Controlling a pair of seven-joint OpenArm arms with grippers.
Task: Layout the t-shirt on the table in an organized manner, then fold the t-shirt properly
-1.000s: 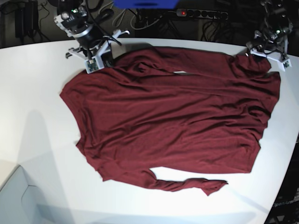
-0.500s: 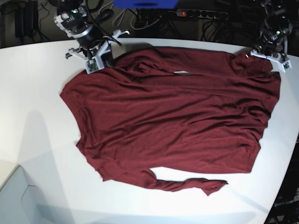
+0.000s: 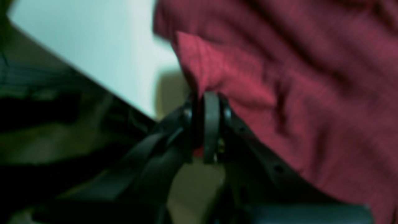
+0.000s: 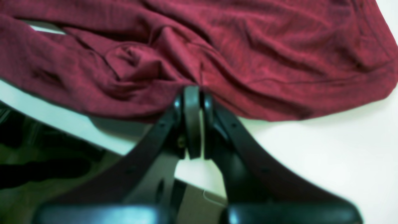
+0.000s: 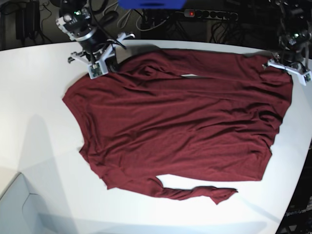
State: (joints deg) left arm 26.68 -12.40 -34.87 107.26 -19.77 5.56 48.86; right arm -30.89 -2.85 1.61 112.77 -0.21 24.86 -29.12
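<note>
Base view bright, even; faint shadows on glossy table (image 5: 44, 146). Both wrist views soft, left blurrier; greenish cast; dark backgrounds

**Left gripper pinches the shirt's edge**

The left gripper (image 3: 211, 96) has its black jaws pressed together on a raised fold of the dark maroon t-shirt (image 3: 295, 93). Wrinkled cloth fills the right side, blurred. The white table (image 3: 102, 53) shows at upper left, its edge running diagonally above dark, indistinct surroundings.
</note>
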